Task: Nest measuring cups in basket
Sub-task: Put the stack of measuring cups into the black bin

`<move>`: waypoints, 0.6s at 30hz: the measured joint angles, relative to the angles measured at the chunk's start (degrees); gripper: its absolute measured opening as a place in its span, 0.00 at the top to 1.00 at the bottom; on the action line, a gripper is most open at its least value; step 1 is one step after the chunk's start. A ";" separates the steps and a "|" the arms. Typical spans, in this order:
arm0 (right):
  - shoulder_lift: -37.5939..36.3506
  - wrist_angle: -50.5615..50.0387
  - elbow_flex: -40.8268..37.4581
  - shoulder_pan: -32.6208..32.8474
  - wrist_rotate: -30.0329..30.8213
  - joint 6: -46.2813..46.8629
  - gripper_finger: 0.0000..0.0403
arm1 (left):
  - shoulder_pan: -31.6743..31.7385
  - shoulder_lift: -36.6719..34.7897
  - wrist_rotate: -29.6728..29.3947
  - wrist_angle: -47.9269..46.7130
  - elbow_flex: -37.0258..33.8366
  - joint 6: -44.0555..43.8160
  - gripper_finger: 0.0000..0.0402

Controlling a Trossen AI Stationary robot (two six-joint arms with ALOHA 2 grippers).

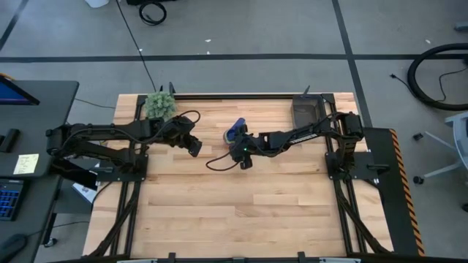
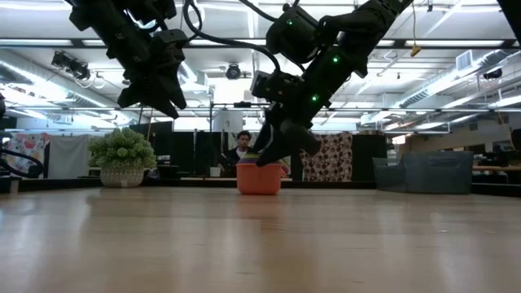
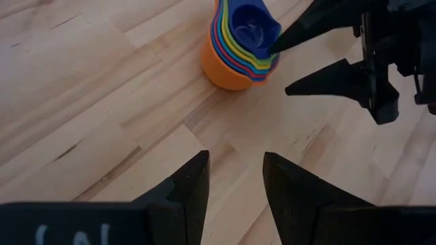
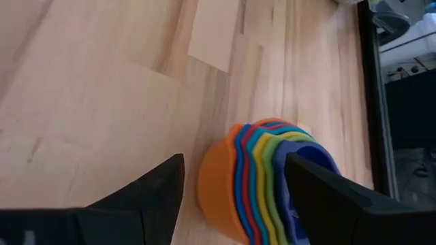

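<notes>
The left gripper (image 3: 235, 178) sits closest to its wrist camera, its 2 fingers (image 3: 191, 184) parted with bare table (image 3: 102, 102) showing between them; nothing is held. In the high view this gripper (image 1: 194, 146) hovers above the table just left of centre, with the stack of measuring cups (image 1: 235, 132) at its 3 o'clock, near but apart.

The measuring cups (image 3: 242, 44) stand nested into 1 stack on the table: an orange cup outermost at the bottom, then red, yellow, light blue and green rims, with a darker blue cup innermost on top. In the low view the orange cup (image 2: 259, 177) rests upright on the table.

The right gripper (image 4: 235, 187) is at the stack. Its 2 fingers (image 4: 153, 187) are spread apart, 1 clear of the orange wall and the other against the blue top cup (image 4: 310, 163); the fingers do not clamp the stack. In the high view the right gripper (image 1: 242, 148) lies at roughly 5 o'clock from the stack, touching or just beside it.

The basket (image 1: 306, 111) stands at the table's far right corner, at about 2 o'clock from the stack and well apart from it. A fuzzy green plant ball (image 1: 159, 106) sits at the far left corner, at 10 o'clock from the left gripper. In the low view a person (image 2: 240, 150) shows in the room behind the stack.
</notes>
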 joint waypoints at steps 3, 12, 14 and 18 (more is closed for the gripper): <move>0.00 0.09 0.00 0.00 2.07 -0.33 0.36 | 0.00 0.00 0.00 0.01 0.00 0.04 0.65; 0.00 -2.17 0.00 -0.84 3.18 2.14 0.36 | 0.00 0.01 0.00 0.01 0.00 0.00 0.65; 0.00 -2.92 0.00 -1.47 1.35 3.47 0.36 | 0.00 0.00 0.00 0.01 0.00 0.00 0.65; -0.02 -2.87 -0.02 -2.83 0.79 4.36 0.36 | 0.00 0.00 0.00 0.01 0.00 -0.02 0.65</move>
